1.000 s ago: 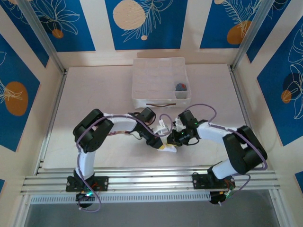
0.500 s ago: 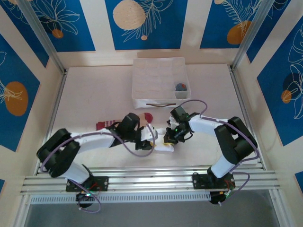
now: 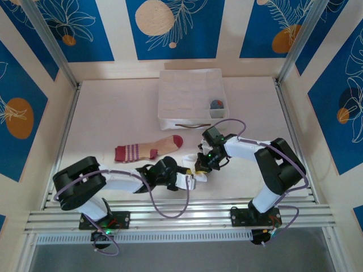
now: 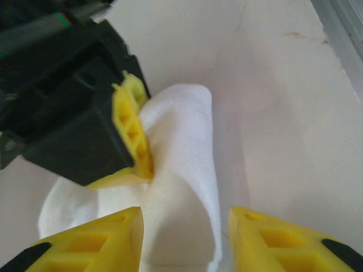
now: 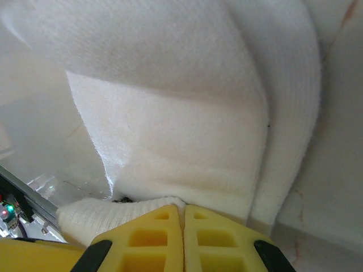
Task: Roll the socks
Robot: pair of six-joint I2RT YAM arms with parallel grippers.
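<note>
A white sock [image 3: 196, 179] lies bunched on the table near the front edge, between my two grippers. My right gripper [image 3: 200, 166] is shut on a thin fold of that sock [image 5: 170, 113], its yellow fingertips [image 5: 164, 224] pressed together on the fabric. My left gripper [image 4: 184, 218] stands open, its fingers straddling the folded end of the white sock [image 4: 181, 147] without squeezing it. From above, the left gripper [image 3: 184, 180] reaches in low from the left. A tan sock [image 3: 150, 149] with a maroon toe and striped cuff lies flat farther back on the left.
A white fabric compartment box [image 3: 187, 96] stands at the back centre, with a small grey and orange roll [image 3: 216, 104] in its right corner cell. An aluminium rail [image 3: 181, 215] runs along the near edge of the table, close in front of the left forearm.
The left arm has dropped back toward the near edge, uncovering the tan sock, and its jaws have opened. The right gripper has stayed pinched on the white sock.
</note>
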